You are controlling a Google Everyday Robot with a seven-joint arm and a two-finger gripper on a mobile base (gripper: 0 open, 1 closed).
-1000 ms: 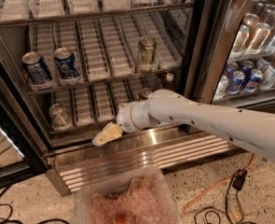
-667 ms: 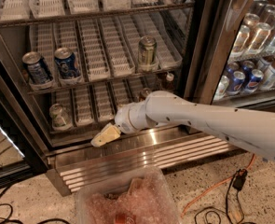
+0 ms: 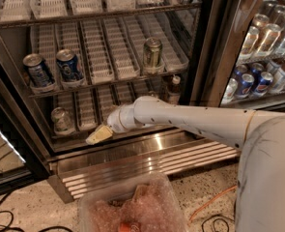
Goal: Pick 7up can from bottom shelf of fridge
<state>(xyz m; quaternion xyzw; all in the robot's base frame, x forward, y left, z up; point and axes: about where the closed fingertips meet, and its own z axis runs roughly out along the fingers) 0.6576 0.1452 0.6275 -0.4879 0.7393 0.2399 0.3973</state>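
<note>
Speckled floor (image 3: 26, 202) at bottom, open fridge (image 3: 147, 153) filling the frame above. Lower left, on bottom shelf (image 3: 86, 111): 7up can (image 3: 61, 120), standing. Just right of it, not touching: tool (image 3: 99, 134), at the shelf's front edge. Impossible to tell how far open; nothing visibly held.

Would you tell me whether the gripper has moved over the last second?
Yes. The gripper, low before the bottom shelf, has shifted slightly left, toward the 7up can, which has stayed put.
</note>
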